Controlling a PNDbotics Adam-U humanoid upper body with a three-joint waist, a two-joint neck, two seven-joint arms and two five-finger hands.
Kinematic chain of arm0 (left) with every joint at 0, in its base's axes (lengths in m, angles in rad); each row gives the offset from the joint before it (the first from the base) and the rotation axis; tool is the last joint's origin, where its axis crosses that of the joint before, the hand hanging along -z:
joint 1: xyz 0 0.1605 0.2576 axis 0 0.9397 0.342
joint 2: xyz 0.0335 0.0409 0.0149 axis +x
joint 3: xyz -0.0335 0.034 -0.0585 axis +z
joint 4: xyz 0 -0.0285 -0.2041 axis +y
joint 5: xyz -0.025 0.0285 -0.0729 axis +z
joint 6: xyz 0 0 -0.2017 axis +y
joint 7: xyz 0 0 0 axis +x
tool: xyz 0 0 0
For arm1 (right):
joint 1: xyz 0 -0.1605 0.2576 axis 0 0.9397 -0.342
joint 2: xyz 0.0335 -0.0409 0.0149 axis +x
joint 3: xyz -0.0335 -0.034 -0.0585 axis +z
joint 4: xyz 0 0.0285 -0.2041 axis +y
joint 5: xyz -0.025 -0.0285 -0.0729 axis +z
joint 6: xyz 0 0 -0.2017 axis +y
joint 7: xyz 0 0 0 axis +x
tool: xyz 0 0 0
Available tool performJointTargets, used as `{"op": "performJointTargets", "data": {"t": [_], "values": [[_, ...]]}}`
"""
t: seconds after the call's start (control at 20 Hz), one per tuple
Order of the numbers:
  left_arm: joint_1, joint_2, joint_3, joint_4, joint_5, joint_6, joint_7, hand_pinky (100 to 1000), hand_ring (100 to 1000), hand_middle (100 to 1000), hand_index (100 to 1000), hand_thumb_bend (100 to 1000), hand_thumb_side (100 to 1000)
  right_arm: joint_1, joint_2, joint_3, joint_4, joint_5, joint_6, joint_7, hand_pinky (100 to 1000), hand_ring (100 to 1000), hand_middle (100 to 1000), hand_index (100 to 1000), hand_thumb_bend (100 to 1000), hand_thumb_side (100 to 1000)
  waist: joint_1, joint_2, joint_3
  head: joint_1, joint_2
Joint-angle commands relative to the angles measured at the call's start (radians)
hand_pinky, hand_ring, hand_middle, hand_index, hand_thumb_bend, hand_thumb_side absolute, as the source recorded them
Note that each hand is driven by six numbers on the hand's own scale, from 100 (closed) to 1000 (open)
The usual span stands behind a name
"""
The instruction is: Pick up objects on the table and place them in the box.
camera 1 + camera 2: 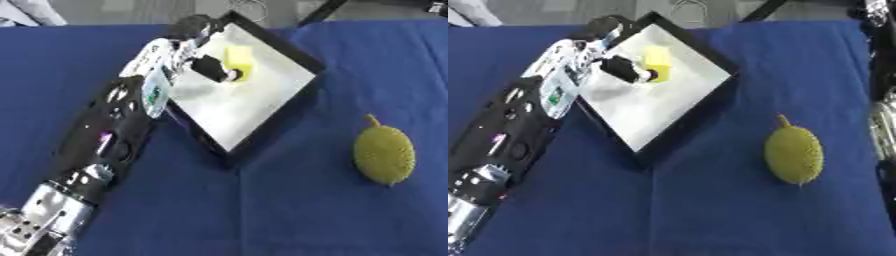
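A black box (pixel 302 55) with a white floor lies askew at the table's far middle. My left arm comes in from the lower left, and my left hand (pixel 210 66) is inside the box with its dark fingers open beside a yellow block (pixel 242 59). The block's lower left corner is hidden behind the fingers. A yellow-green spiky fruit (pixel 383 154) with a short stem lies on the blue cloth to the right, well apart from the box. My right hand shows in neither view.
The blue cloth (pixel 262 210) covers the table. Part of my right arm (pixel 883 125) runs along the right edge of the right eye view. A dark bar (pixel 319 10) and cables lie beyond the table's far edge.
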Motion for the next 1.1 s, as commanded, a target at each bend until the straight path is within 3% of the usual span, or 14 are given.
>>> {"op": "performJointTargets", "data": {"t": [0.05, 0.3, 0.55, 1.1], "values": [[-0.034, 0.025, 0.016, -0.038, 0.005, -0.006, 0.009, 829, 872, 870, 893, 571, 434, -0.009, -0.019, -0.004, -0.028, -0.003, 0.001, -0.005, 1000, 848, 745, 863, 100, 720, 0.003, -0.011, 0.001, -0.002, 0.005], [-0.073, 0.096, 0.029, -0.139, 0.073, -0.006, 0.016, 815, 862, 864, 880, 471, 389, 0.004, -0.035, -0.006, -0.03, -0.007, -0.001, -0.01, 999, 846, 743, 863, 100, 721, 0.016, -0.023, 0.016, -0.024, 0.027], [-0.091, 0.207, 0.05, -0.262, 0.15, -0.055, 0.003, 805, 854, 861, 876, 424, 394, 0.032, -0.056, -0.012, -0.023, -0.003, 0.0, -0.011, 999, 845, 743, 863, 100, 722, 0.029, -0.042, 0.044, -0.064, 0.051], [0.019, 0.449, -0.025, -0.542, 0.322, -0.073, -0.098, 813, 856, 865, 877, 446, 382, 0.074, -0.083, -0.022, -0.017, -0.003, -0.005, -0.017, 998, 843, 740, 862, 100, 721, 0.033, -0.074, 0.101, -0.114, 0.071]]}}
